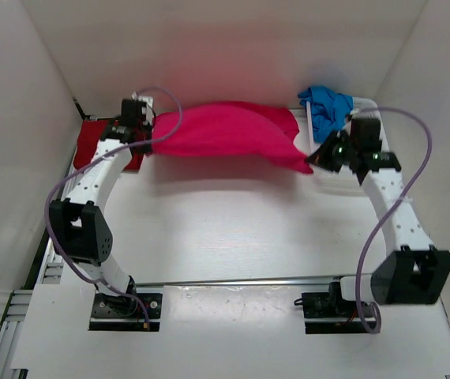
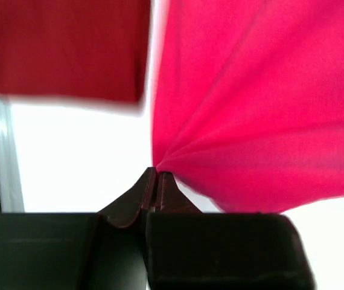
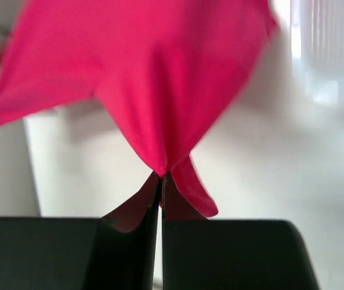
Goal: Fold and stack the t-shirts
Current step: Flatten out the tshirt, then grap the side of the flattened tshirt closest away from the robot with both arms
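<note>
Black-fingered left gripper [image 2: 156, 174] and right gripper [image 3: 161, 176] are each clamped on an edge of the pink shirt [image 1: 225, 130], stretched between them over the far table [image 1: 233, 229]. Red shirt [image 1: 92, 139] lies far left, blue shirt [image 1: 328, 106] far right.

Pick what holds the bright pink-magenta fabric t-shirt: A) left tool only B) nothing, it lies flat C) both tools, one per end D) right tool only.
C: the left tool and right tool are each shut on a pinch of the bright pink-magenta fabric t-shirt, stretched between them.
</note>
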Robot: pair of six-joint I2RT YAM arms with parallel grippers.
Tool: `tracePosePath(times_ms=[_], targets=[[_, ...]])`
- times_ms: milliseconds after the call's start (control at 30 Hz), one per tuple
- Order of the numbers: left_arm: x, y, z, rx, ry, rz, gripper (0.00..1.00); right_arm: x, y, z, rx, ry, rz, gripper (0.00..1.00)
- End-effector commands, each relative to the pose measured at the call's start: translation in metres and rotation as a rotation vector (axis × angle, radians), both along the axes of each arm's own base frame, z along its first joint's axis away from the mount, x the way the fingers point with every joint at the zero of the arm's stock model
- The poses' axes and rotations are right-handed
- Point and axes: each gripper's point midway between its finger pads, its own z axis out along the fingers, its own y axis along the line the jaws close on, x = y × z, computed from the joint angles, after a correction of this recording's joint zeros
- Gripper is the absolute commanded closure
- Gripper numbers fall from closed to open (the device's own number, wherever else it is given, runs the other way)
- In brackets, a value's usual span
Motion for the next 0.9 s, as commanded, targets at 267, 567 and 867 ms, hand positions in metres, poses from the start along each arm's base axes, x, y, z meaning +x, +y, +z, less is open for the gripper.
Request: tracePosePath(times_ms=[267,567,867], targets=[[-0.142,0.02,-0.12,0.029,0.331,-0.009,0.9,-0.14,0.032,-0.154,-0.065,0.26,0.139,1.0],[-0.172,0.035,-0.147,0.042,0.415,0.027,0.86,-0.109,0.032,-0.166,-0.113,0.287,0.146,1.0],[-0.112,0.031,-0.132,0.018,0.373,0.034,0.85,-0.026,0.03,-0.162,-0.169,0.294,0.153,1.0]])
